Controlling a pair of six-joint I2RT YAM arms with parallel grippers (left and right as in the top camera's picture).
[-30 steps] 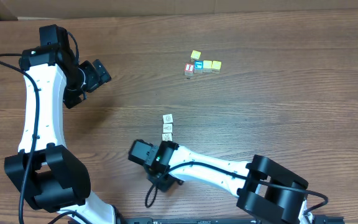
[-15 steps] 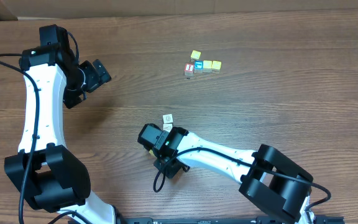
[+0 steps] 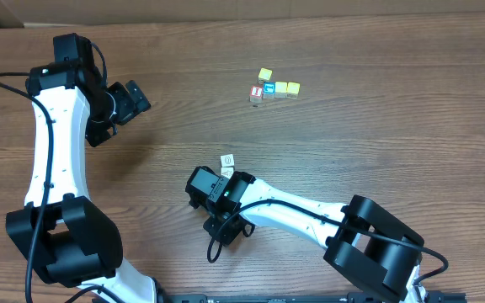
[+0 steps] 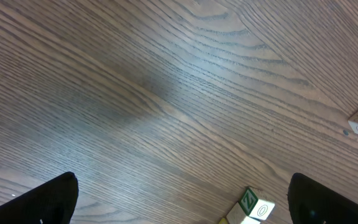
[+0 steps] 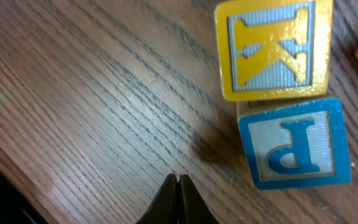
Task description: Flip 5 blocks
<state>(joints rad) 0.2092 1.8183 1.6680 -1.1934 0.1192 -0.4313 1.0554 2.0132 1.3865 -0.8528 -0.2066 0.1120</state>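
We see a brown wood-grain table (image 3: 411, 168) filling every view. On it the left arm (image 3: 55, 143) stands tall at the left side, and the right arm (image 3: 293, 220) lies low across the near middle.

The left gripper (image 4: 182, 205) hangs over bare wood with its fingers (image 4: 45, 200) spread wide, holding nothing. The right gripper (image 5: 179, 198) points down at the table, its two tips pressed together with nothing between them.

Toward the far side a separate cluster of cubes (image 3: 274, 87) lies well apart from both grippers.

The blocks sit by the right gripper. From overhead we make out only two whitish blocks (image 3: 226, 159) just beyond the wrist; the arm hides the others.

In the right wrist view the blue P block (image 5: 294, 143) lies up and to the right of the closed tips, near them but not touching. The yellow K block (image 5: 272, 50) touches its far side.

In the left wrist view the green Z block (image 4: 248, 200) shows at the bottom edge, between the spread fingers in the frame.
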